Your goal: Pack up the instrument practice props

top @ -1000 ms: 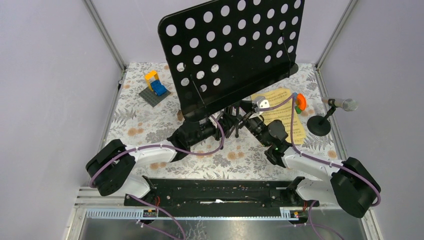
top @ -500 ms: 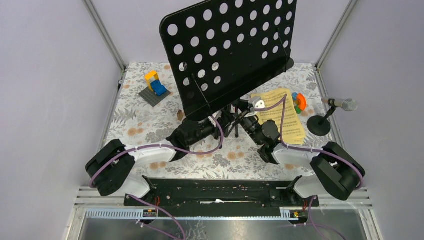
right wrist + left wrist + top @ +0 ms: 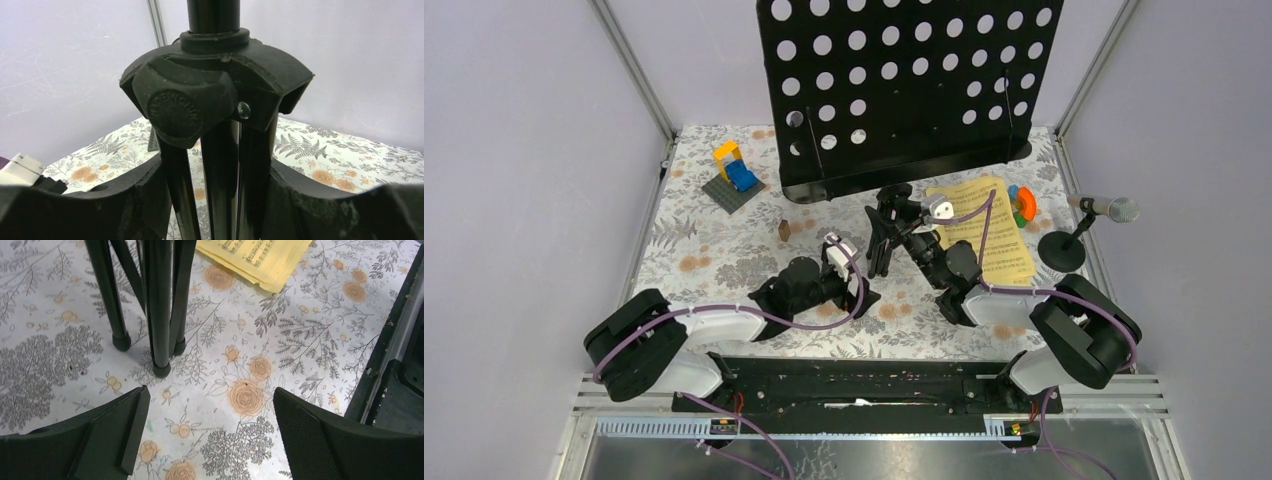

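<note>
Far left, the toy block build (image 3: pixel 732 172) is no part of the job and stands well apart. L gripper (image 3: pixel 210 395) hangs low over the tablecloth (image 3: pixel 310 340) w/ fingers (image 3: pixel 110 435) wide and nothing between them. The feet of the tripod legs (image 3: pixel 161 340) rest on the cloth just ahead of it.

Centre: the music rack (image 3: pixel 909 90) stands on those legs, which are folded into one bundle. R gripper (image 3: pixel 217 182) is closed around the bundle just under the hub (image 3: pixel 215 65), both fingers against the tubes.

To the right, the yellow sheet-music pages (image 3: pixel 1012 250) lie flat. Beyond them the silver microphone (image 3: pixel 1112 208) sits on a disc-based post (image 3: pixel 1062 250), apart from both arms.

Step in hand, as I judge it: collapsing the rack, prob. early in the packing. The next move prob. needs L to take the lower legs, so that the tall, top-heavy rack can be laid down w/o swinging.
</note>
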